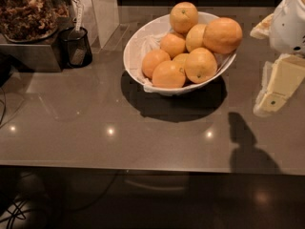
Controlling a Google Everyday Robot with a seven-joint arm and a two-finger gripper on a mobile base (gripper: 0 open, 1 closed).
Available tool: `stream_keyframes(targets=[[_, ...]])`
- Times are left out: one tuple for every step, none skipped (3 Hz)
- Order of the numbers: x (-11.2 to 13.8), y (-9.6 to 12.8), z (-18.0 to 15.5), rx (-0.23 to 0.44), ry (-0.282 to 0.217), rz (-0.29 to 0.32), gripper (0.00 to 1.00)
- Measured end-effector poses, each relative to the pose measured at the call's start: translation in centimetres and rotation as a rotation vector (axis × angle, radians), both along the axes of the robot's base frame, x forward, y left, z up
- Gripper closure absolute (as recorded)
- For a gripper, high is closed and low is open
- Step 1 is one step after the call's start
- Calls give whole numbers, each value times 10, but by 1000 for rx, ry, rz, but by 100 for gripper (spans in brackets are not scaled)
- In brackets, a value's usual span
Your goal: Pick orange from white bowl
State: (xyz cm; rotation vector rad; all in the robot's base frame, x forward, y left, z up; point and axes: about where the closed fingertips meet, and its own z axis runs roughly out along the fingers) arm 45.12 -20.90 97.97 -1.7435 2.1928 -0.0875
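Note:
The white bowl (132, 56) stands at the middle back of the counter, lined with white paper and holding several oranges. The orange (222, 35), the largest one, rests at the bowl's right rim, on top of the pile. My gripper (268, 61) is at the right edge of the view, just right of the bowl and the orange, touching neither. Its two pale fingers are apart, one (260, 30) near the orange's level and one (275, 87) lower, with nothing between them.
A small black mesh cup (75, 46) with a utensil stands at the left. Beside it is a metal stand carrying a container of brown dried matter (26, 13). A white upright panel (102, 8) is behind the bowl's left. The counter's front edge (143, 168) runs below.

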Motion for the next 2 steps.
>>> stream_keyframes(targets=[[34, 11, 21, 28, -76, 46, 0], [70, 11, 58, 44, -167, 60, 0]])
